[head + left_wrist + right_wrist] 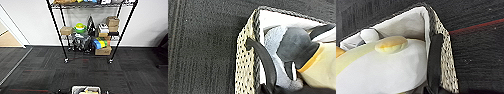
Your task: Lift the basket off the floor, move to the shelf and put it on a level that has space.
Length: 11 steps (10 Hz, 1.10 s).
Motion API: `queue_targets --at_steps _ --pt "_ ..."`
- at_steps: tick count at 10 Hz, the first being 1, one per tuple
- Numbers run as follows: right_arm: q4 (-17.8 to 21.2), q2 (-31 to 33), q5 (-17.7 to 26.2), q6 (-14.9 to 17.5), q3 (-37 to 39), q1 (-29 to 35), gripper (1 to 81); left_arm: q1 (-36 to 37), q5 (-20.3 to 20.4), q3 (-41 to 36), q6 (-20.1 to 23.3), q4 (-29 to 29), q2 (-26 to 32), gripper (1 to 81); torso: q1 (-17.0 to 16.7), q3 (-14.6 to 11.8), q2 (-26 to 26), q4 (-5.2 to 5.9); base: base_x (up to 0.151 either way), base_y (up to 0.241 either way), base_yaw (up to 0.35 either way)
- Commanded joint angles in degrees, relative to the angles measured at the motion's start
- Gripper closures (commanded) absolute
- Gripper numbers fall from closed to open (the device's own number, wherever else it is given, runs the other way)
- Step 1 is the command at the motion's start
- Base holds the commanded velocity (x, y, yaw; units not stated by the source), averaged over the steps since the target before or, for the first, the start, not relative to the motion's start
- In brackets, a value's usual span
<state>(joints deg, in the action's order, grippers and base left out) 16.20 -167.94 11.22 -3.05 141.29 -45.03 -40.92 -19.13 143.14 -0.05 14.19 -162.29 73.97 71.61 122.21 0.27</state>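
Now | basket [86, 89] on floor [45, 70] before shelf [65, 35] | no legible writing | hands' state: both gripping basket's rim

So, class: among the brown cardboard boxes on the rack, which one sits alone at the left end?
The small brown box beside the green stacked bowls; the others cluster at the right.

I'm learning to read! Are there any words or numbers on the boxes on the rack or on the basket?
No words or numbers can be read here.
Cardboard boxes on the shelf: any print is too blurred to read.
Basket: plain weave, no label seen.
Plush toy inside it: no writing.
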Motion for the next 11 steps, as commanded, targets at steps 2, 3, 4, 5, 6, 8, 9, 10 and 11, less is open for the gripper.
queue_targets --at_steps 2,3,4,5,6,8,9,10,11 --pt "7.00 4.77 -2.24 -0.64 -10.50 4.11 81.1 6.69 -3.37 -9.62 -0.30 5.15 5.56 81.1 -4.79 0.00 -7.44 0.00 0.000 0.000 0.000" --pt "7.88 6.53 -3.99 -0.64 -13.83 3.93 81.1 6.69 -3.11 -12.34 -0.30 5.59 7.14 81.1 -6.01 0.00 -9.36 0.00 0.000 0.000 0.000" --pt "8.32 7.76 -4.80 -0.56 -15.96 4.02 81.1 6.77 -3.02 -13.59 -0.39 5.59 8.03 81.1 -7.26 -4.63 -11.33 0.00 0.000 0.000 0.000" --pt "8.41 8.47 -4.80 -0.64 -17.02 4.11 81.1 6.86 -2.93 -14.38 -0.48 5.76 8.47 81.1 -8.33 -5.72 -13.03 0.00 0.000 0.000 0.000" --pt "8.50 9.44 -4.89 -0.64 -18.69 3.93 81.1 6.86 -2.93 -16.22 -0.48 6.38 9.35 81.1 -9.10 -6.29 -14.32 0.00 0.000 0.000 0.000" --pt "9.99 12.50 -7.34 -0.73 -23.60 3.49 81.1 7.04 -2.76 -22.18 -0.57 7.60 12.85 81.1 -11.17 -8.95 -17.51 0.00 0.000 0.000 0.000" --pt "10.08 14.00 -8.31 -0.73 -25.71 3.23 81.1 7.21 -2.67 -24.04 -0.57 7.61 14.09 81.1 -12.40 -10.53 -19.35 0.00 0.000 0.000 0.000" --pt "10.17 14.89 -9.02 -0.73 -27.13 2.97 81.1 7.21 -2.05 -25.81 -0.57 7.69 15.15 81.1 -13.71 -11.85 -21.38 0.00 0.000 0.000 0.000" --pt "10.68 16.10 -9.71 -0.73 -28.78 2.70 81.1 7.21 -1.00 -28.40 -0.57 8.73 16.80 81.1 -14.97 -13.14 -23.29 0.00 0.000 0.000 0.000"
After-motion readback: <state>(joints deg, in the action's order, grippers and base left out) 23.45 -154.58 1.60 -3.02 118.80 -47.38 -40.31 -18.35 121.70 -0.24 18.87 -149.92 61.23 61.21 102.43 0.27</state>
